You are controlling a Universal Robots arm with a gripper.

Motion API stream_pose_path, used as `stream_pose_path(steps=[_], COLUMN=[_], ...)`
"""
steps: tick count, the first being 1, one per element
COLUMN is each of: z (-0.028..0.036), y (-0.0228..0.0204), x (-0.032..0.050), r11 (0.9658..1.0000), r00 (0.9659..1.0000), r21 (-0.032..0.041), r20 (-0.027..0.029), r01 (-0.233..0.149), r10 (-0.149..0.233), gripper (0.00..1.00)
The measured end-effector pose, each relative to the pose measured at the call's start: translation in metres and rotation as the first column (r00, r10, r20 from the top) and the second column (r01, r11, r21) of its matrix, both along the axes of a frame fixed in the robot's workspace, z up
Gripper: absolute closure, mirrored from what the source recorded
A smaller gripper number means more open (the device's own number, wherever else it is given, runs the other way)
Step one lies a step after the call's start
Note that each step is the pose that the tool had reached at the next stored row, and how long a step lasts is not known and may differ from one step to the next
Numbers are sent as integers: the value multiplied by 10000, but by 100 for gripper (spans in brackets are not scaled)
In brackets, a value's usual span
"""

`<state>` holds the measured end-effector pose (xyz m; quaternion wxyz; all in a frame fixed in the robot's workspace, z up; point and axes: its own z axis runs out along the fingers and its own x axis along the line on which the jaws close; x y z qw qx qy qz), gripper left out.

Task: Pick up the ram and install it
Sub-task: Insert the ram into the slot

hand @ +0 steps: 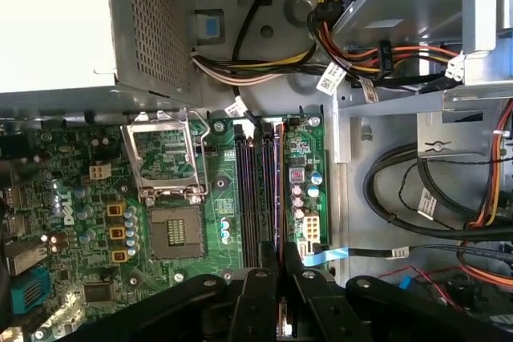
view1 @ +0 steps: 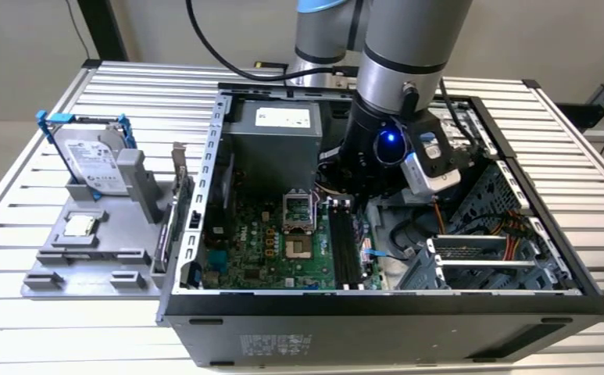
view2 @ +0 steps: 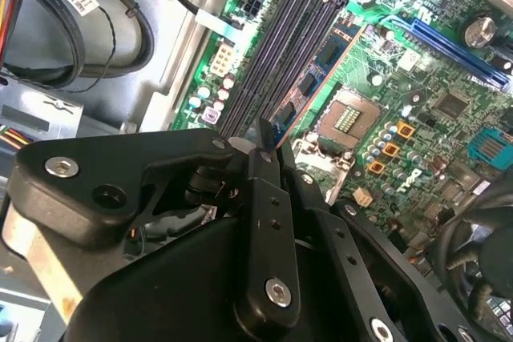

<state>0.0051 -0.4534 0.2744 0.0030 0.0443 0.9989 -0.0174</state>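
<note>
The ram (view2: 319, 70) is a thin bluish stick with dark chips and an orange edge. It stands on edge lengthwise over the black memory slots (view2: 276, 54) of the motherboard, beside the CPU socket (view2: 345, 122). My gripper (view2: 264, 140) is shut on the middle of it. In the first wrist view the ram (hand: 279, 198) shows edge-on, running from my gripper (hand: 280, 270) along the memory slots (hand: 252, 198). I cannot tell whether it sits in a slot or hangs just above. In the exterior view my gripper (view1: 366, 191) reaches down inside the open computer case (view1: 385, 301), at the far end of the memory slots (view1: 345, 246).
A power supply (view1: 270, 133) stands close at the exterior view's left of the arm. Cable bundles (view1: 427, 234) and a drive cage (view1: 484, 258) crowd the exterior view's right. Outside the case, a grey fixture (view1: 83, 266) holds a hard drive (view1: 93, 160) and a CPU chip (view1: 80, 226).
</note>
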Motion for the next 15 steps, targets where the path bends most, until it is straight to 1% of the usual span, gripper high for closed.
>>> stream_pose_path(steps=[13, 15], z=[-12, -26], y=[0, 1], x=[-1, -1], r11=[10000, 10000], r00=[10000, 10000], r21=[2, 6], r20=[3, 5], r01=[7, 7], r10=[-7, -7], gripper=[100, 100])
